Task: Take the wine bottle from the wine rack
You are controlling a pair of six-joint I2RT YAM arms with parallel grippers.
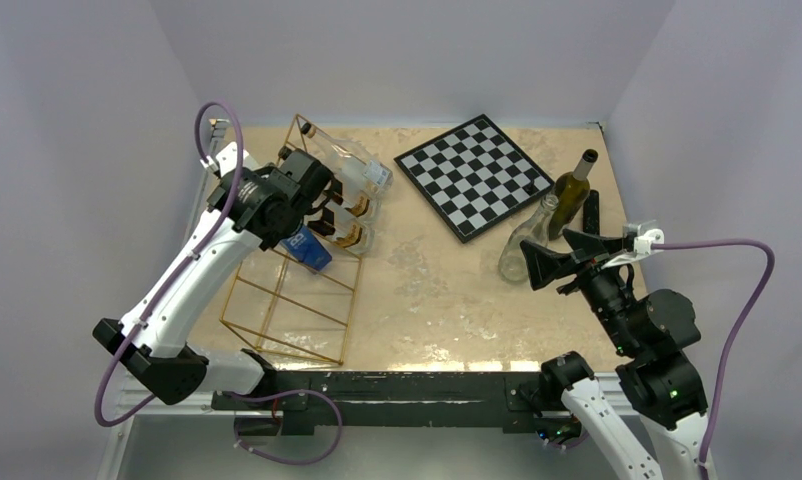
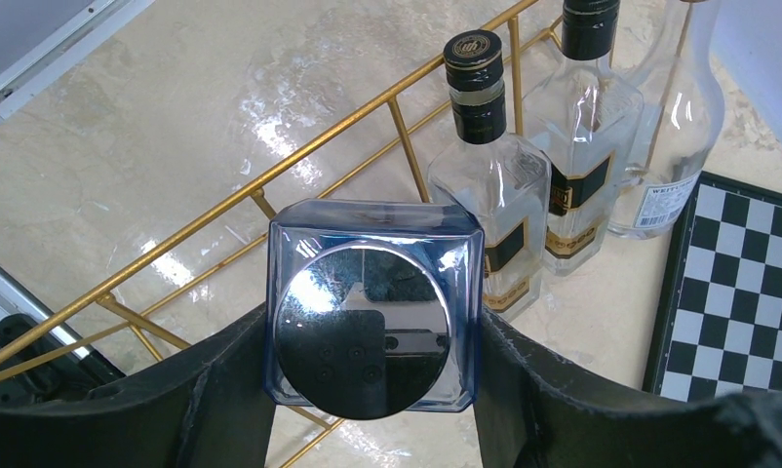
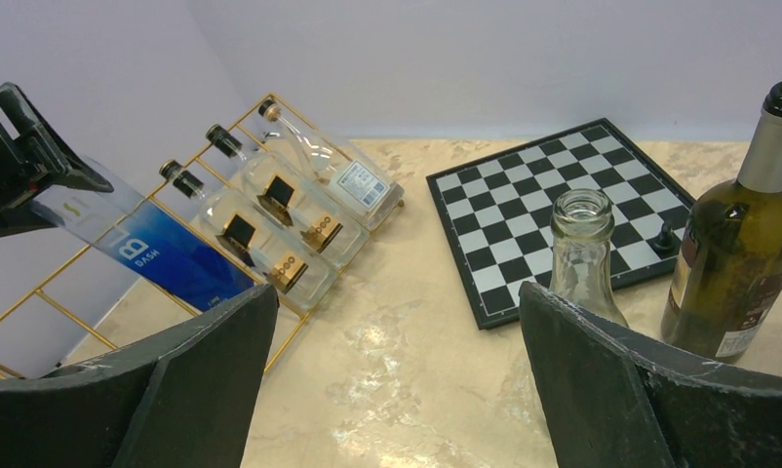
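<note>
Left arm stretched forward, left gripper (image 2: 372,327) clamping tilted wine bottle (image 3: 163,255) (blue label) at wine rack (image 2: 319,149). Right gripper (image 3: 397,297) spread wide.

Robot laboratory test cell

A marble-patterned table (image 1: 427,300) is closed in on three sides by plain pale walls (image 1: 407,50). Along the near edge of the table a black rail (image 1: 397,385) is fixed, and a white robot arm (image 1: 192,270) is mounted at each end of it. Objects are laid out on the table: a gold wine rack (image 1: 287,300) and a chessboard (image 1: 475,175).
</note>
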